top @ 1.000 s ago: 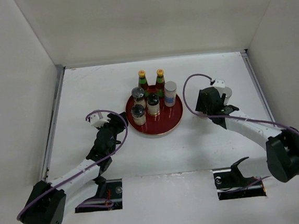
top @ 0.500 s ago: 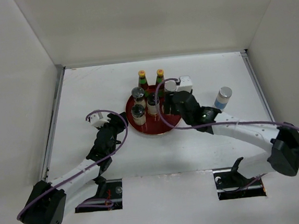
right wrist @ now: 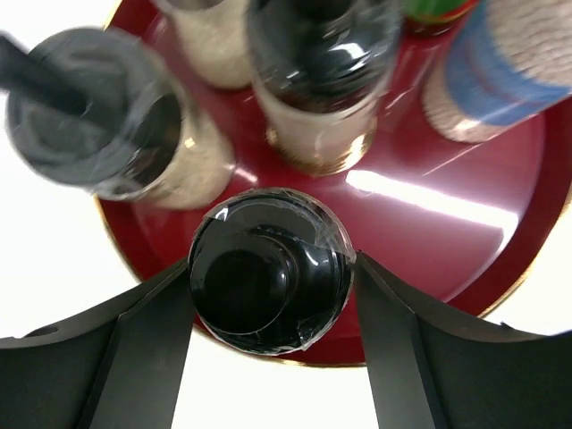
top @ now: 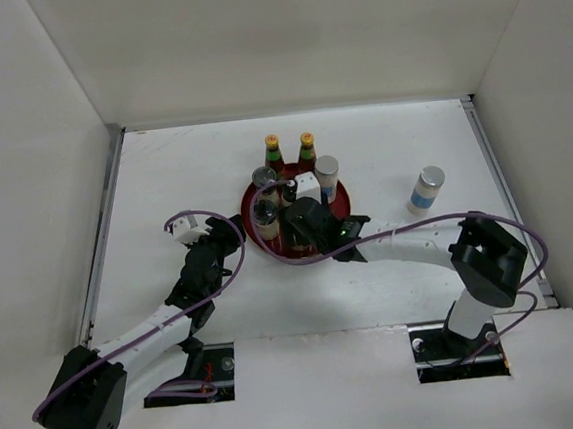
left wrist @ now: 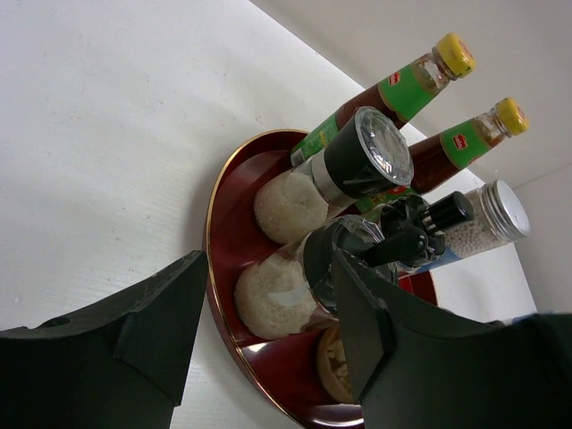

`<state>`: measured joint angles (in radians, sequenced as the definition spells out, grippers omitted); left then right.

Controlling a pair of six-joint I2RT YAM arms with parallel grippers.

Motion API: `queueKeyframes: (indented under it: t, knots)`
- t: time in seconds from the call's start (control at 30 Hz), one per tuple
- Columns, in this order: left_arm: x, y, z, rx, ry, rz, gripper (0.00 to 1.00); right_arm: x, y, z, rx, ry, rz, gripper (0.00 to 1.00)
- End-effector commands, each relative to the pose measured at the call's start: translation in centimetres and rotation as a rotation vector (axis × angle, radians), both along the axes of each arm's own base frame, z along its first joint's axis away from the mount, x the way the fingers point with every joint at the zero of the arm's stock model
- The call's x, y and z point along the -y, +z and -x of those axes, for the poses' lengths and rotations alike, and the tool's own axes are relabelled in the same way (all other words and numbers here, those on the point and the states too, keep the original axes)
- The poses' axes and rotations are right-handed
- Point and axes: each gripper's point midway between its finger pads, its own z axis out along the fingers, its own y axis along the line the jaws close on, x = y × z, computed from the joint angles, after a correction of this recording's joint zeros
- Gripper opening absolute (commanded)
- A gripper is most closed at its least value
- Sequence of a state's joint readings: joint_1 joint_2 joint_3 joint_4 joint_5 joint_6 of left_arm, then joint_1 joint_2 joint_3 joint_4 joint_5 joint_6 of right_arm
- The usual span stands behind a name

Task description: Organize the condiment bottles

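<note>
Dark red tray (top: 337,198) with gold rim; on it, red bottles (left wrist: 420,80) with green labels, yellow caps; black-lidded jar (right wrist: 268,281); outside it, white, blue-banded shaker (top: 426,190).

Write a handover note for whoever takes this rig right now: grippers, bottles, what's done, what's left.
Left gripper: open, empty, just left of the tray.
Right gripper: over the tray's near edge, fingers on either side of a jar; can't tell whether they grip it.
On the tray: four jars, two red bottles, one shaker.
Off it: second shaker, upright on the table to the right.
Left: probably sort out that jar, then the lone shaker.
</note>
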<state>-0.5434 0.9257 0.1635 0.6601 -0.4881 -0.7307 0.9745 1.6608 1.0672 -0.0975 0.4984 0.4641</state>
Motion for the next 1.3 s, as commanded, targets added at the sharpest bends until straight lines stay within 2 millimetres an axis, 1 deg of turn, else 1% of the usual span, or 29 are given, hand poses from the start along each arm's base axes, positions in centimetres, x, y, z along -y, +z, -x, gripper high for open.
queueKeyframes:
  t: [0.0,0.03,0.1,0.17,0.2,0.27,0.33,0.37,0.43,0.53,0.63,0.7,0.77,0.8,0.87,0.97,1.0,1.1,1.13,1.17,1.2,1.27]
  knots:
    - [0.1,1.9,-0.3,0.059,0.001,0.045,0.56,-2.5,4.6,-0.9,0.081,0.0,-0.126,0.79]
    - [0.1,1.9,-0.2,0.061,0.001,0.046,0.56,-2.2,4.9,-0.8,0.086,-0.001,-0.127,0.86]
    - [0.0,1.9,-0.2,0.061,0.001,0.044,0.56,-1.7,5.6,-0.2,0.082,0.009,-0.128,0.93]
    - [0.0,2.0,-0.2,0.063,0.001,0.046,0.56,0.1,6.3,-0.1,0.096,-0.016,-0.114,0.97]
    - [0.0,2.1,-0.2,0.065,0.001,0.045,0.56,1.6,6.8,-0.3,0.112,-0.048,-0.111,0.98]
    - [0.0,2.1,-0.2,0.067,0.003,0.046,0.56,5.0,8.0,-0.7,0.145,-0.113,-0.119,0.99]
    - [-0.1,2.2,-0.2,0.067,0.004,0.048,0.56,9.0,9.4,-1.2,0.181,-0.194,-0.144,0.99]
    - [0.0,2.1,-0.2,0.066,0.003,0.049,0.56,11.3,10.1,-1.7,0.2,-0.249,-0.16,0.99]
    - [0.0,2.0,-0.2,0.063,0.001,0.047,0.56,16.7,11.3,-2.8,0.241,-0.392,-0.182,0.99]
    - [0.1,1.9,-0.2,0.059,0.0,0.045,0.56,23.4,12.3,-4.0,0.281,-0.576,-0.157,1.0]
    - [0.1,2.0,-0.2,0.062,0.0,0.047,0.56,28.6,12.4,-4.8,0.289,-0.714,-0.09,1.0]
    - [0.1,1.9,-0.2,0.061,0.0,0.046,0.56,31.0,12.0,-5.3,0.282,-0.772,-0.051,1.0]
    - [0.1,1.8,-0.3,0.058,0.0,0.044,0.56,32.7,11.0,-6.0,0.252,-0.81,-0.023,1.0]
    - [0.1,1.8,-0.3,0.057,0.0,0.043,0.56,33.2,10.6,-6.3,0.235,-0.815,-0.012,1.0]
    - [0.1,1.7,-0.3,0.054,0.0,0.042,0.56,33.6,9.7,-6.9,0.214,-0.819,-0.009,1.0]
    - [0.1,1.6,-0.3,0.051,0.0,0.04,0.56,33.5,8.3,-7.7,0.182,-0.801,-0.015,1.0]
    - [0.1,1.6,-0.3,0.05,0.0,0.039,0.56,33.8,7.9,-7.9,0.172,-0.806,-0.011,1.0]
    - [0.2,1.6,-0.4,0.05,0.0,0.039,0.56,34.2,7.1,-8.5,0.156,-0.819,-0.014,1.0]
    - [0.2,1.5,-0.4,0.049,0.0,0.039,0.56,34.3,6.8,-8.7,0.152,-0.818,-0.013,0.97]
    - [0.2,1.5,-0.4,0.049,0.0,0.039,0.56,34.2,6.6,-8.9,0.147,-0.815,-0.017,0.92]
    - [0.2,1.5,-0.4,0.049,0.0,0.039,0.56,34.1,6.3,-9.1,0.141,-0.81,-0.018,0.85]
    - [0.1,1.6,-0.3,0.051,0.0,0.04,0.56,34.0,5.9,-9.4,0.131,-0.805,-0.017,0.75]
